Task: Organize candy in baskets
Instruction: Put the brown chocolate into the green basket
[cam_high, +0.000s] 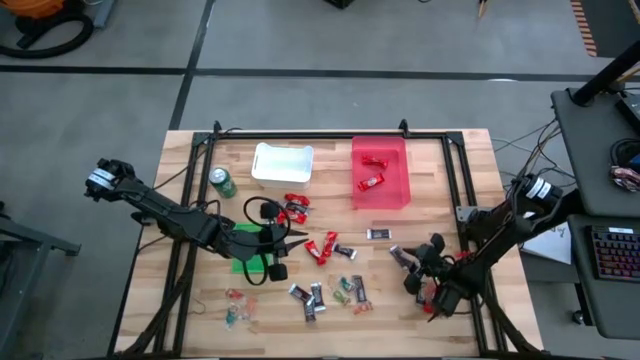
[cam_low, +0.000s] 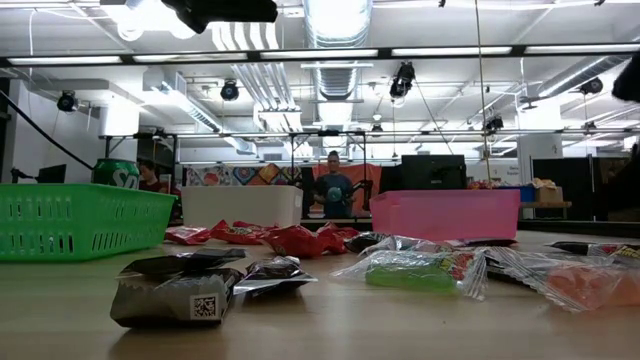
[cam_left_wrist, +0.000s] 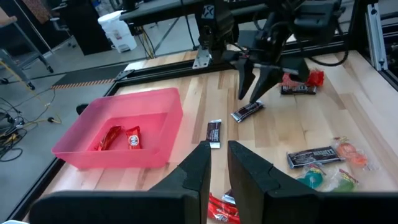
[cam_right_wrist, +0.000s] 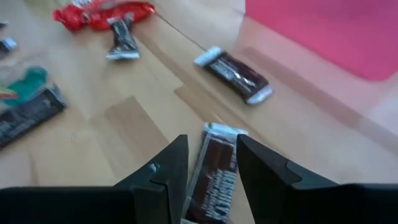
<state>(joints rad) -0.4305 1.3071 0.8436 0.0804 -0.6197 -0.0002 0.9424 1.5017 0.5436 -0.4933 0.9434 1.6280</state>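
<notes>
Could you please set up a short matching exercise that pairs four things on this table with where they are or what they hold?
Things:
1. red basket
2. white basket
3. green can
4. right pincer

Descriptions:
a. stands upright beside the white basket
b. holds two red-wrapped candies
c. nothing shows inside it from above
d. straddles a dark-wrapped mini bar lying on the wood

Pairs: 1-b, 2-c, 3-a, 4-d
</notes>
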